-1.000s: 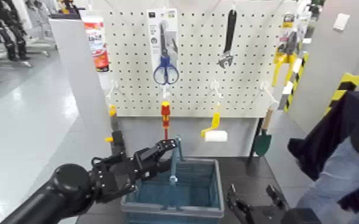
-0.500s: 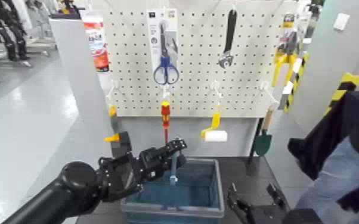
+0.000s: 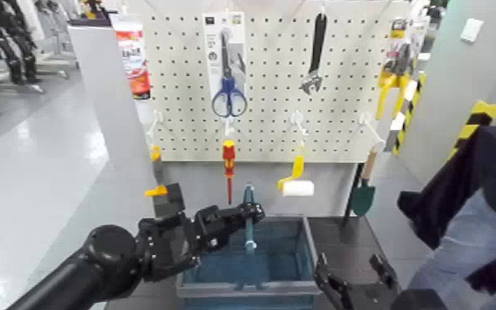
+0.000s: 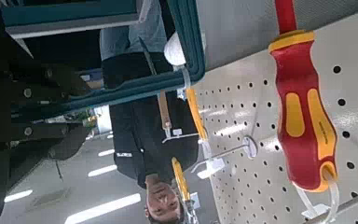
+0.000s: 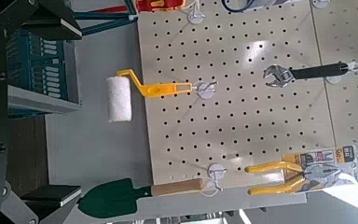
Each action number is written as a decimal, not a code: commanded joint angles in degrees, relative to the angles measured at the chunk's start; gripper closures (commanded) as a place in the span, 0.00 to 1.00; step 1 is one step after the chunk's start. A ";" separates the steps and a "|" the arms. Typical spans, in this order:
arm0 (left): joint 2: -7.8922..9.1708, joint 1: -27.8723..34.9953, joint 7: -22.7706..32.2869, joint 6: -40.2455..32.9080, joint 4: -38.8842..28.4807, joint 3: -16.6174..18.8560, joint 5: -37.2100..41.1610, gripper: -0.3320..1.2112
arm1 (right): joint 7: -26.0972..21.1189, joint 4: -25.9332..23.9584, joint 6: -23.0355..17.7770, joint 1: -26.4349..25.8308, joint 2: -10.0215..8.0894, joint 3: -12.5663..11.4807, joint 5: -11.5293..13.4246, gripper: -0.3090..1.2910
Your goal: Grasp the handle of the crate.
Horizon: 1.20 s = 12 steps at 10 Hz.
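The blue-grey slatted crate (image 3: 218, 265) stands on the dark table below the pegboard. Its teal handle (image 3: 248, 198) is raised upright over the middle of the crate. My left gripper (image 3: 252, 217) reaches in from the left and is shut on the handle near its top. In the left wrist view the handle (image 4: 197, 45) runs close past the camera, with the crate rim (image 4: 75, 19) beside it. My right gripper (image 3: 352, 284) waits low at the crate's right front corner, its fingers spread open and holding nothing.
A pegboard (image 3: 342, 99) behind the crate holds scissors (image 3: 229, 91), a red-and-yellow screwdriver (image 3: 228, 161), a paint roller (image 3: 297, 186), a wrench (image 3: 315, 54), pliers (image 3: 395, 70) and a trowel (image 3: 364, 194). A person in dark clothes (image 3: 474, 206) stands at the right.
My left gripper has shifted right and gone from open to shut around the handle. The handle and crate have moved slightly right with it. The right arm has stayed put.
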 commanded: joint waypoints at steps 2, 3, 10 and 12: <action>-0.21 0.87 0.00 -0.48 -0.35 0.10 0.01 0.96 | 0.00 0.00 0.00 0.12 0.00 -0.05 -0.09 0.28; -0.21 1.13 0.09 -0.48 -0.79 0.10 0.01 0.96 | 0.00 0.09 0.09 0.21 0.00 -0.14 0.00 0.28; 2.25 8.60 1.85 1.37 -15.38 0.10 3.70 0.96 | -0.18 -0.09 0.35 0.56 0.35 -0.58 0.18 0.28; 3.49 11.94 4.57 1.63 -20.83 0.10 5.98 0.96 | -0.18 -0.26 0.35 0.74 0.44 -0.84 0.35 0.28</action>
